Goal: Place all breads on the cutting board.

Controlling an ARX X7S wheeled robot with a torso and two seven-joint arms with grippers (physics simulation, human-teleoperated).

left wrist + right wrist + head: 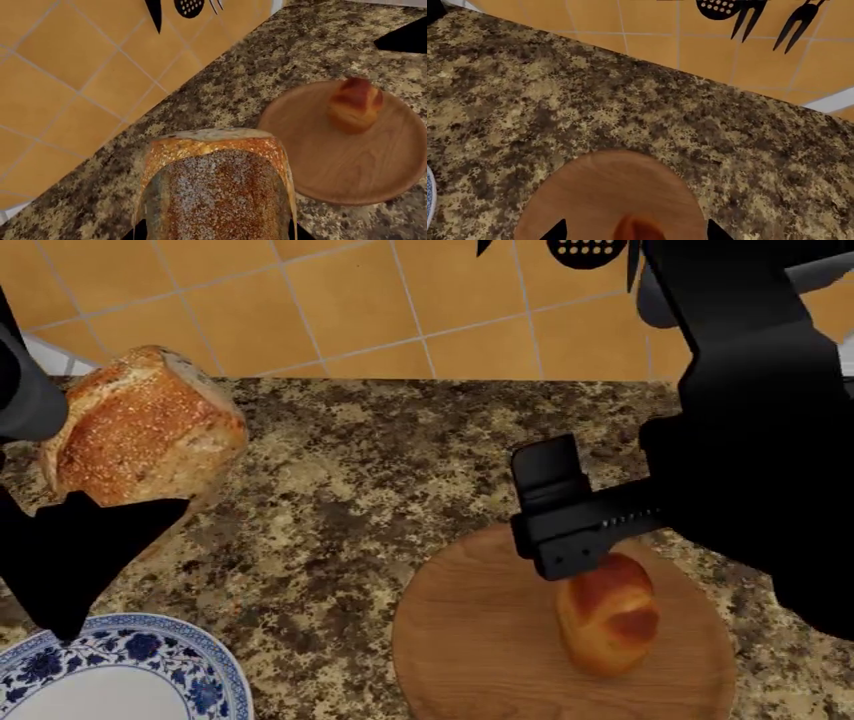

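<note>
L gripper (94, 505) clamps seeded loaf (140, 430), raised left of wooden disc (467, 640). R gripper (567, 530) spread over roll (607, 615) on disc.

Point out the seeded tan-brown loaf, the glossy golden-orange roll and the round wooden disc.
Seeded tan-brown loaf (140, 430): head view, middle of its speckled crust.
Glossy golden-orange roll (609, 615): head view, centre of its smooth top.
Round brown wooden disc (347, 165): left wrist view, bare wood beside the roll.

Granite counter (347, 490): wooden disc (467, 640), patterned plate (120, 675).
</note>
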